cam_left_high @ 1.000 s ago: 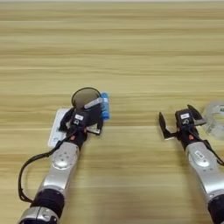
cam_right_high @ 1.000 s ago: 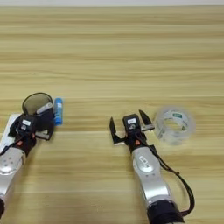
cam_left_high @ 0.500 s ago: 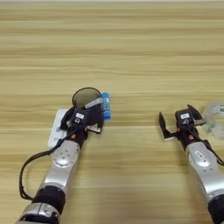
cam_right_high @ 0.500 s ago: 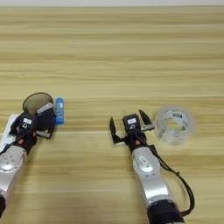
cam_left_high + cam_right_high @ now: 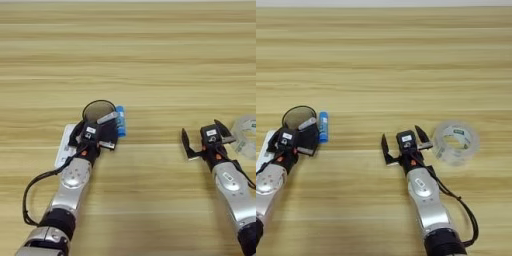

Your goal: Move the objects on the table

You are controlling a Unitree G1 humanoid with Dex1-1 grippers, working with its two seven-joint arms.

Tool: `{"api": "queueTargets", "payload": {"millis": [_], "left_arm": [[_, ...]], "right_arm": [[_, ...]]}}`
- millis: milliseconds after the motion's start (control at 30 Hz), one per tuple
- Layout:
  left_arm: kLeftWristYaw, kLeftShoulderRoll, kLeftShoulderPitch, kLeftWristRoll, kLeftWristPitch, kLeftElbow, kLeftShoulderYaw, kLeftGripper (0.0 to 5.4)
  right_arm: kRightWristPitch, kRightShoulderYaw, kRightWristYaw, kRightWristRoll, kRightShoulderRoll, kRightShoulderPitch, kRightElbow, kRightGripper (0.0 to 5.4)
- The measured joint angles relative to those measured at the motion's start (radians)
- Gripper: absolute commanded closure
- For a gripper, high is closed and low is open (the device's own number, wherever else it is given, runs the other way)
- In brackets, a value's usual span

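Observation:
The small black mesh cup point(image 5: 98, 110) stands left of centre on the wooden table point(image 5: 150, 60). A short blue tube point(image 5: 120, 121) lies right beside it. The flat white cassette point(image 5: 64, 145) lies to the near left, partly under my left arm. My left gripper point(image 5: 95, 135) sits at the cup's near side, fingers spread open, the right finger point(image 5: 111, 136) close to the cup and tube. My right gripper point(image 5: 405, 142) rests open on the table, apart from these things.
A clear tape roll point(image 5: 456, 142) lies just right of my right gripper, its right finger point(image 5: 423, 135) close to the roll. A black cable point(image 5: 30, 190) loops beside my left forearm.

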Motion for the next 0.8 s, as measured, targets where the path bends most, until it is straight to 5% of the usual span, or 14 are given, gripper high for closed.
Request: {"api": "queueTargets", "payload": {"millis": [300,467,800], "left_arm": [[0.001,-0.001,-0.012,-0.001,-0.01,0.022,0.006,0.02],[0.0,-0.002,-0.012,-0.007,-0.025,0.029,0.013,0.63],[-0.001,-0.002,-0.012,-0.008,-0.036,0.033,0.017,0.75]], "right_arm": [[0.0,0.0,0.0,0.0,0.0,0.0,0.0,0.0],[0.0,0.0,0.0,0.0,0.0,0.0,0.0,0.0],[0.0,0.0,0.0,0.0,0.0,0.0,0.0,0.0]]}}
